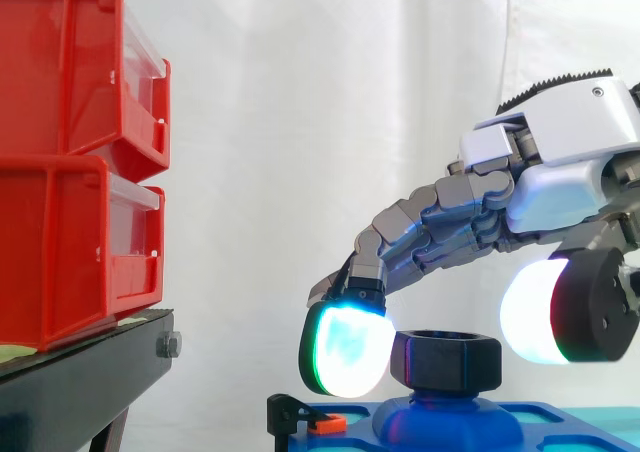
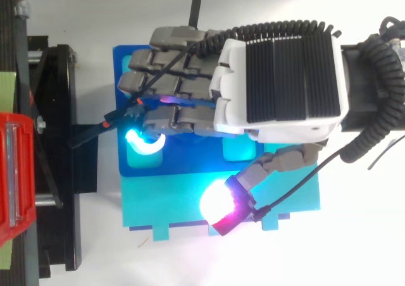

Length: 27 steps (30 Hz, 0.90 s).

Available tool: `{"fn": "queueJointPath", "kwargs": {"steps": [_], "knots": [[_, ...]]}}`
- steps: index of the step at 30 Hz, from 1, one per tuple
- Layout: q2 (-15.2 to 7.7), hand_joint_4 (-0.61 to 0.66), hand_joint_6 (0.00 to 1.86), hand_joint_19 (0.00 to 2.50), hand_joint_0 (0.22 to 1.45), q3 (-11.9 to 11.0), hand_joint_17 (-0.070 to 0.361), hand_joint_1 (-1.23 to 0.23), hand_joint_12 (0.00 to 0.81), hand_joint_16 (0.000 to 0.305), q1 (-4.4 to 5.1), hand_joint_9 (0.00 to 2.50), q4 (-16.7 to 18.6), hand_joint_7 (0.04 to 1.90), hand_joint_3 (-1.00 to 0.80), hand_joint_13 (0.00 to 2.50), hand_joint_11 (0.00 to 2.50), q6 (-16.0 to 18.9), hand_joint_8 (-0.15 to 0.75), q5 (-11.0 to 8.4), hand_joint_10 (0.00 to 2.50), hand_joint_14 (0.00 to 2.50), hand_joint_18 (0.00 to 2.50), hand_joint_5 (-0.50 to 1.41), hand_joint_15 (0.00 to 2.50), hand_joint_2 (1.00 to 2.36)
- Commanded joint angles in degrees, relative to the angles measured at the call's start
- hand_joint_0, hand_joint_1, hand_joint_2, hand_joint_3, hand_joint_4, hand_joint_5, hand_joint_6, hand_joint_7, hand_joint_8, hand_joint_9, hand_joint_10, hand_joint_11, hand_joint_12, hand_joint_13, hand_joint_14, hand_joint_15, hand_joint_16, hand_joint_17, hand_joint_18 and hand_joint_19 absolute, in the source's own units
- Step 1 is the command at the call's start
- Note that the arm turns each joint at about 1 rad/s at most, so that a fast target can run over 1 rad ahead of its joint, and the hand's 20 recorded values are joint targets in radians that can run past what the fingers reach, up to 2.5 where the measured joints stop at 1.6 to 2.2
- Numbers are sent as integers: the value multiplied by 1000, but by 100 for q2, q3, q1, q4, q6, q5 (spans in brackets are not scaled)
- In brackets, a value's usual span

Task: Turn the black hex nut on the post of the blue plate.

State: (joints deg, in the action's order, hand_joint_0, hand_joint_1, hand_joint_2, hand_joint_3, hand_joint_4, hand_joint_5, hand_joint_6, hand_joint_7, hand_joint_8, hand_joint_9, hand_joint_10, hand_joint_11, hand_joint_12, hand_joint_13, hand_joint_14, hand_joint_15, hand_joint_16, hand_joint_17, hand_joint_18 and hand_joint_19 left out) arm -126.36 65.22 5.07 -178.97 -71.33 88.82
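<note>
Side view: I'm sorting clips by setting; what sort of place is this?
Probably a robot test bench: white curtain, red bins on a black stand, the hand at a black hex nut on a blue plate.

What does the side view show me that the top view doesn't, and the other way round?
From the side: the black hex nut sitting on its post, with one glowing fingertip right beside the nut's left face; whether they touch is unclear. From above: the blue plate in outline with a square recess, and the back of the hand lying over where the nut sits. In both: the hand, the blue plate, and the red bins on the black stand.
</note>
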Motion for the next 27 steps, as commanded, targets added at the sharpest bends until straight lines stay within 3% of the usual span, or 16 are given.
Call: {"fn": "queueJointPath", "kwargs": {"steps": [1,5,8,14,21,23,27], "knots": [[-2,201,502,248,355,0,157,-523,417,70,-68,187,20,758,-500,58,5,-3,259,127,0,3,0,-227,96,1000],[7,208,502,250,359,0,156,-497,417,69,-138,190,20,764,-500,54,0,-21,262,232,0,3,0,-225,95,1000],[-2,208,502,248,359,0,156,-493,416,69,-217,192,20,765,-500,55,0,-100,263,434,0,2,0,-225,92,1000],[7,217,502,256,334,0,161,-509,428,72,-287,192,-15,767,-500,54,0,-109,272,548,0,3,0,-222,96,1000],[7,219,502,258,338,0,160,-485,427,71,-437,192,-24,770,-500,53,0,-118,271,830,0,2,0,-221,93,1000],[7,216,502,257,344,0,159,-470,425,71,-498,196,-59,767,-500,51,0,-118,270,997,1,2,0,-221,93,1000],[7,217,502,258,347,0,158,-465,424,70,-569,195,-77,771,-500,52,0,-118,269,1111,0,3,0,-220,93,1000]]}}
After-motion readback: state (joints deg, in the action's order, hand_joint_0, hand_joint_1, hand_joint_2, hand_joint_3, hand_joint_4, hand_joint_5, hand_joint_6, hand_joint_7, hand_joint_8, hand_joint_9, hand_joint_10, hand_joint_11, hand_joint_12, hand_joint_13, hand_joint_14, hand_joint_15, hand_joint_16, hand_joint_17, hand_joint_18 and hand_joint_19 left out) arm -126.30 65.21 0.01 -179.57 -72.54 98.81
